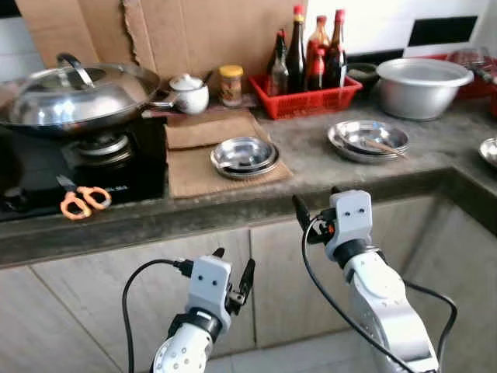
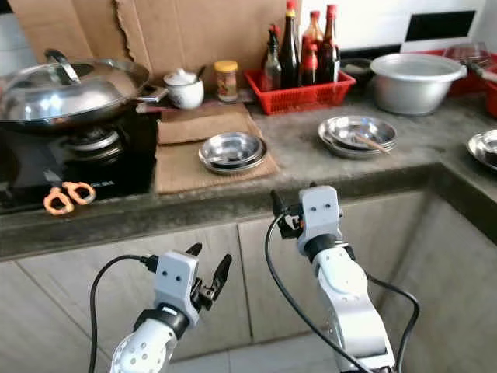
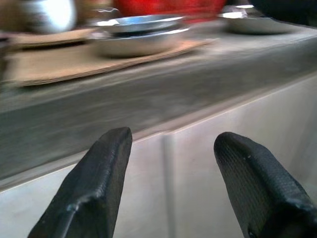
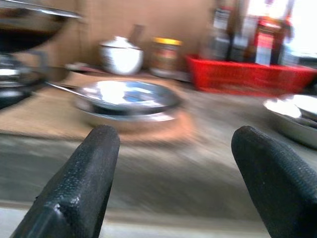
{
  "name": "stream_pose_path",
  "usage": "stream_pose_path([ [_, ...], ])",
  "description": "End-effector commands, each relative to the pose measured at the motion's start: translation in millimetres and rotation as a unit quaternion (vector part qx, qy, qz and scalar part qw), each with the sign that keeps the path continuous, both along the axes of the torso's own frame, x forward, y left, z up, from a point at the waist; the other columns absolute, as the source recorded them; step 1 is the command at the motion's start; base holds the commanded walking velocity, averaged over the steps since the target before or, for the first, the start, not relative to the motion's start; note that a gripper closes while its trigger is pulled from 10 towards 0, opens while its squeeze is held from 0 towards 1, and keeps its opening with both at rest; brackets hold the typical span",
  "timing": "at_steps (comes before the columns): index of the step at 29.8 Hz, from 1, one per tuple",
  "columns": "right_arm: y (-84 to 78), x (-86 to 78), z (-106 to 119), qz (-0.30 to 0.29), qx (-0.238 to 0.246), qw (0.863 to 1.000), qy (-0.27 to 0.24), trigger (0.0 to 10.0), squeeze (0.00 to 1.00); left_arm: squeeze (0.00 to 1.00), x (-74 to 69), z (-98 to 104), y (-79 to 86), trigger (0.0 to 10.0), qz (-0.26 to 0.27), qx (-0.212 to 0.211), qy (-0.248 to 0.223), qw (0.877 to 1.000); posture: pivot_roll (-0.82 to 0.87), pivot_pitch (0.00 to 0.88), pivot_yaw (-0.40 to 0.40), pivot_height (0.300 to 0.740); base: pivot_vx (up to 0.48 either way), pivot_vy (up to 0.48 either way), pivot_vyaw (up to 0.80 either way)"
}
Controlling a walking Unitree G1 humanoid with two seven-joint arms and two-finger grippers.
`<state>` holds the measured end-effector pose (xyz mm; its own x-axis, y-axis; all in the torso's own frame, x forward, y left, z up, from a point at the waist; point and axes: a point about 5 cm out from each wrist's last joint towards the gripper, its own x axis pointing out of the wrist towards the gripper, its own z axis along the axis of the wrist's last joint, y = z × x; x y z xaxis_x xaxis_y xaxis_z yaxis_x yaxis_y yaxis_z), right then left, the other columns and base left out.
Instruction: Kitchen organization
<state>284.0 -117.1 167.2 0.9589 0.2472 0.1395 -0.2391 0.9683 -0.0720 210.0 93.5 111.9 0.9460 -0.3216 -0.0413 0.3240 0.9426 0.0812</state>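
Note:
A stack of steel plates (image 1: 245, 155) rests on a cardboard sheet (image 1: 194, 159) in the middle of the grey counter (image 1: 311, 167). To its right lies another stack of steel plates (image 1: 369, 140) with a spoon in it. My right gripper (image 1: 317, 200) stands open and empty at the counter's front edge, facing the plates on the cardboard (image 4: 124, 99). Lower down, in front of the cabinet doors, my left gripper (image 1: 234, 268) is open with nothing between its fingers (image 3: 94, 188).
A lidded wok (image 1: 74, 93) sits on the black stove at the left, with orange scissors (image 1: 81, 200) in front. At the back stand a white pot (image 1: 189, 93), a jar (image 1: 231, 84), a red basket of bottles (image 1: 311, 97) and a large steel bowl (image 1: 422, 85).

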Motion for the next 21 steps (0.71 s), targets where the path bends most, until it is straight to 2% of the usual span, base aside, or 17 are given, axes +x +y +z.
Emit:
stream_pose_path([
  [1, 10.3, 2.1, 6.3, 0.022, 0.005, 1.0, -0.011, 10.0, 0.0, 0.0, 1.2, -0.5, 4.1, 10.0, 0.006, 0.004, 0.0, 1.0, 0.05, 0.011, -0.017, 0.74, 0.281, 0.0, 0.56],
  [6, 8.9, 7.4, 11.5, 0.019, 0.009, 1.0, -0.018, 10.0, 0.0, 0.0, 1.4, -0.2, 4.1, 10.0, 0.008, 0.004, -0.002, 1.0, 0.05, 0.011, -0.018, 0.74, 0.385, 0.0, 0.0],
  [11, 8.1, 13.8, 21.1, 0.021, 0.005, 0.999, -0.036, 10.0, 0.0, 0.0, 1.9, 0.4, 5.1, 10.0, 0.014, 0.008, -0.004, 1.0, 0.05, 0.015, -0.015, 0.74, 0.0, 0.0, 0.0],
  [12, 10.2, 16.3, 25.8, 0.036, -0.007, 0.998, -0.052, 10.0, 1.0, 0.0, 1.9, 0.0, 4.8, 10.0, 0.012, 0.008, -0.004, 1.0, 0.05, 0.021, -0.016, 0.74, 0.0, 0.0, 0.0],
  [16, 14.4, 18.5, 28.7, 0.058, -0.029, 0.996, -0.062, 10.0, 1.0, 0.0, 2.0, 1.3, 2.7, 10.0, 0.004, 0.009, -0.007, 1.0, 0.05, 0.027, -0.017, 0.74, 0.0, 0.0, 0.0],
  [17, 15.6, 20.5, 29.7, 0.058, -0.035, 0.996, -0.063, 10.0, 0.0, 0.0, 1.7, 2.7, 2.0, 10.0, 0.002, 0.007, -0.011, 1.0, 0.05, 0.031, -0.017, 0.74, 0.0, 0.0, 0.0],
  [21, 18.4, 29.2, 30.9, 0.058, -0.073, 0.994, -0.057, 10.0, 0.0, 0.0, 1.2, 11.1, -1.0, 10.0, -0.011, -0.001, -0.04, 0.999, 0.05, 0.036, -0.016, 0.74, 0.0, 0.0, 0.0],
])
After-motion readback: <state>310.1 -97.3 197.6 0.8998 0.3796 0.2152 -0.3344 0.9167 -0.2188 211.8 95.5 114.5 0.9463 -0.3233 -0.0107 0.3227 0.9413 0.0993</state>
